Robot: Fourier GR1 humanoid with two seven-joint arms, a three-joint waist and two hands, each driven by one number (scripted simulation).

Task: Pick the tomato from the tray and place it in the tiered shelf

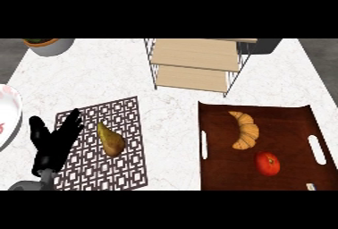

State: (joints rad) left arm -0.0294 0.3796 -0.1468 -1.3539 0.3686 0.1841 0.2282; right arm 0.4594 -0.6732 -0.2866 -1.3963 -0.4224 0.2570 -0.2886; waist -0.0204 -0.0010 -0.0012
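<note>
A red tomato (268,163) lies on the dark brown tray (290,120) at the right, toward its front. A croissant (246,130) lies just behind it on the same tray. The tiered shelf (196,64), wire-framed with light wooden boards, stands at the back centre of the counter. My left hand (50,143) rests open at the lower left, fingers up, over the edge of a patterned mat, far from the tray. My right hand does not show.
A patterned mat (112,116) at the left carries a pear (110,140). A white plate (8,112) pokes in at the left edge. A potted plant (46,44) stands at the back left corner.
</note>
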